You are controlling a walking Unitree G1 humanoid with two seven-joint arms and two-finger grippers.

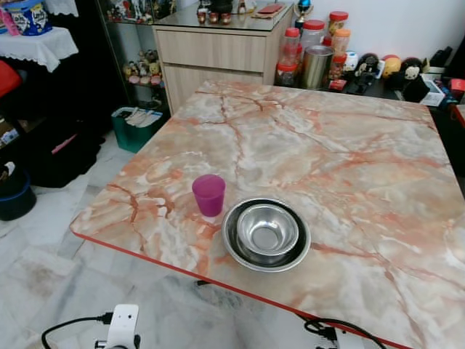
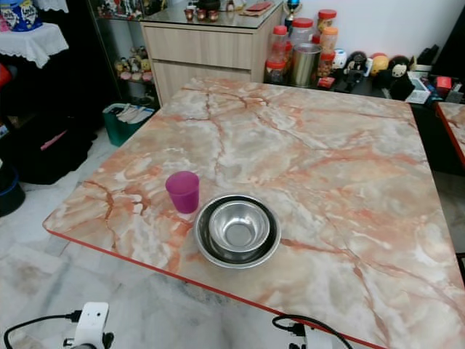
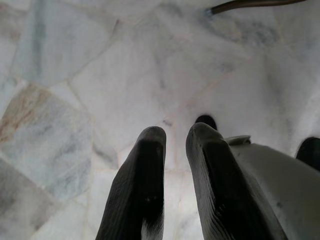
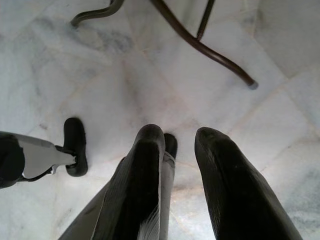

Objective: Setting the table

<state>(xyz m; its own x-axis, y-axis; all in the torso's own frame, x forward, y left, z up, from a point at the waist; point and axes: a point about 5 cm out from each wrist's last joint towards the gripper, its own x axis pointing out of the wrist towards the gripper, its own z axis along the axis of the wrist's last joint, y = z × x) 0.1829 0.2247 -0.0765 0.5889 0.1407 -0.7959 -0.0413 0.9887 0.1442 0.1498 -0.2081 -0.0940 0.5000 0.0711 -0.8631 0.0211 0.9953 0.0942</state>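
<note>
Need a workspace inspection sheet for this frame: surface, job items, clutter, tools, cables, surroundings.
Surface: marble-pattern table with a red edge, mostly bare.
Job's things: purple cup upright near the front edge; steel bowl nested in a wider steel bowl, just to the cup's right, apart from it.
Clutter: nothing seen on the table.
Tools: left tool and right tool both point at the floor with a gap between the fingers, holding nothing.
Cables: black cable low at the left, another low at the right.
Surroundings: wooden cabinet, jars and toys behind the table; green bin on the tiled floor.
</note>
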